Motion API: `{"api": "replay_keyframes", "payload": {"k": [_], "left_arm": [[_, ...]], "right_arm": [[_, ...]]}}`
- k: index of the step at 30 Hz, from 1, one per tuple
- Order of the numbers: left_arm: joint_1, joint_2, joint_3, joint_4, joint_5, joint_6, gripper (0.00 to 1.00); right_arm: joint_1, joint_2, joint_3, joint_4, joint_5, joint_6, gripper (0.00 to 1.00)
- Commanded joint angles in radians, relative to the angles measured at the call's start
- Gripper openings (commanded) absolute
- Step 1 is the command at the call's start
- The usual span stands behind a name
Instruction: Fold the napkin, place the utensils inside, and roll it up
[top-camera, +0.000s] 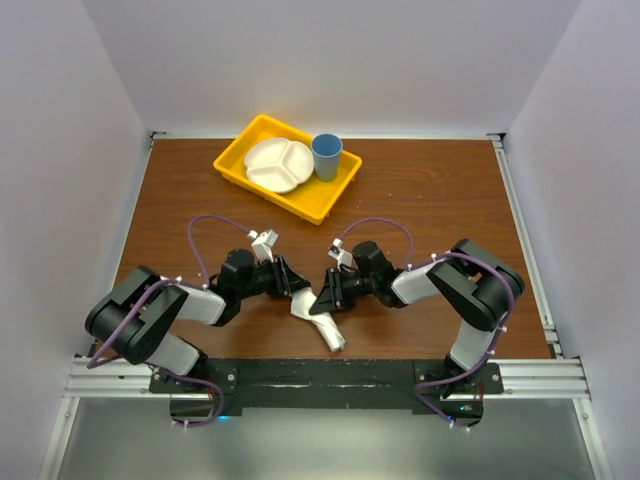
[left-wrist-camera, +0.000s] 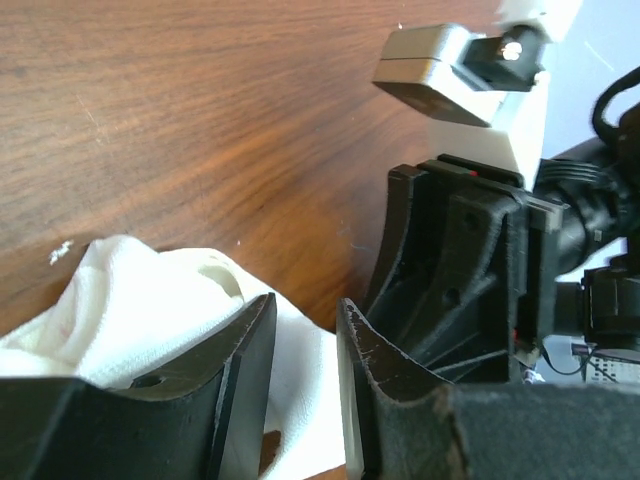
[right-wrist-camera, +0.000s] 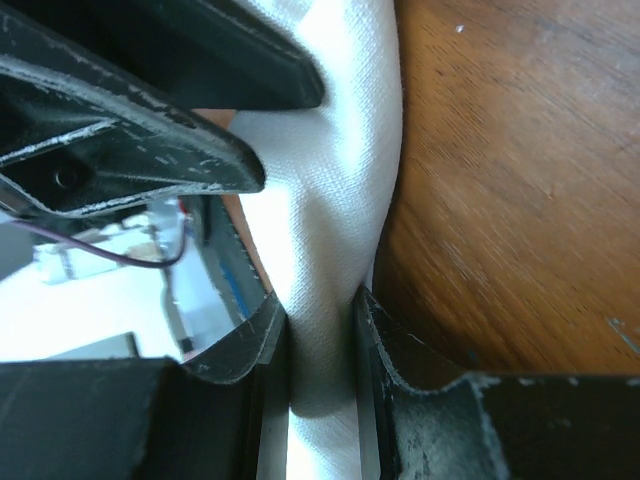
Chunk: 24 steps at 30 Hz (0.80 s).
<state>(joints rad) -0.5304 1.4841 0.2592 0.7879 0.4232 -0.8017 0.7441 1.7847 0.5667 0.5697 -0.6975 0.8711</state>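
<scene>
left gripper (top-camera: 297, 290): part open over the napkin (top-camera: 325, 328). Jaws are only a narrow way apart, and the wrist view shows white cloth filling the gap.
right gripper (top-camera: 322, 297): pinching a fold of the cloth tight between both fingers (right-wrist-camera: 262, 335).
gripper spacing: the two are pretty much nose to nose, just beside each other on the same bundle.
napkin: near middle of the bench (top-camera: 420, 190), bunched into a narrow creased strip. Its upper end is at the two grippers and the other end trails toward the near edge.
yellow tray (top-camera: 305, 207): way at the far side, left of centre, sitting skewed, well apart from the napkin.
in the tray: a white divided plate (top-camera: 270, 165), with a blue cup (top-camera: 326, 158) upright just right of it.
count: 2 grippers, 1 napkin, 1 tray, 1 plate, 1 cup.
</scene>
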Motion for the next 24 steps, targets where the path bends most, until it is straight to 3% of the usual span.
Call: {"api": "replay_keyframes", "payload": {"k": [1, 3, 8, 13, 18, 21, 24], "left_arm": [[0.015, 0.065, -0.031, 0.065, -0.054, 0.045, 0.36], [0.018, 0.082, -0.046, 0.086, -0.054, 0.047, 0.35], [0.018, 0.13, -0.06, 0.146, -0.038, 0.044, 0.35], [0.02, 0.146, -0.055, 0.162, -0.031, 0.035, 0.35], [0.018, 0.143, -0.046, 0.143, -0.029, 0.038, 0.34], [0.02, 0.14, -0.043, 0.136, -0.035, 0.039, 0.34], [0.02, 0.145, -0.041, 0.134, -0.035, 0.041, 0.34]], "right_arm": [[0.0, -0.096, 0.073, -0.374, 0.113, -0.222, 0.27], [0.0, -0.119, 0.131, -0.515, 0.145, -0.277, 0.34], [0.02, -0.18, 0.243, -0.682, 0.187, -0.377, 0.51], [0.024, -0.226, 0.341, -0.81, 0.248, -0.429, 0.56], [0.05, -0.24, 0.36, -0.768, 0.201, -0.414, 0.54], [0.057, -0.196, 0.322, -0.636, 0.085, -0.367, 0.47], [0.057, -0.157, 0.257, -0.535, 0.072, -0.324, 0.36]]}}
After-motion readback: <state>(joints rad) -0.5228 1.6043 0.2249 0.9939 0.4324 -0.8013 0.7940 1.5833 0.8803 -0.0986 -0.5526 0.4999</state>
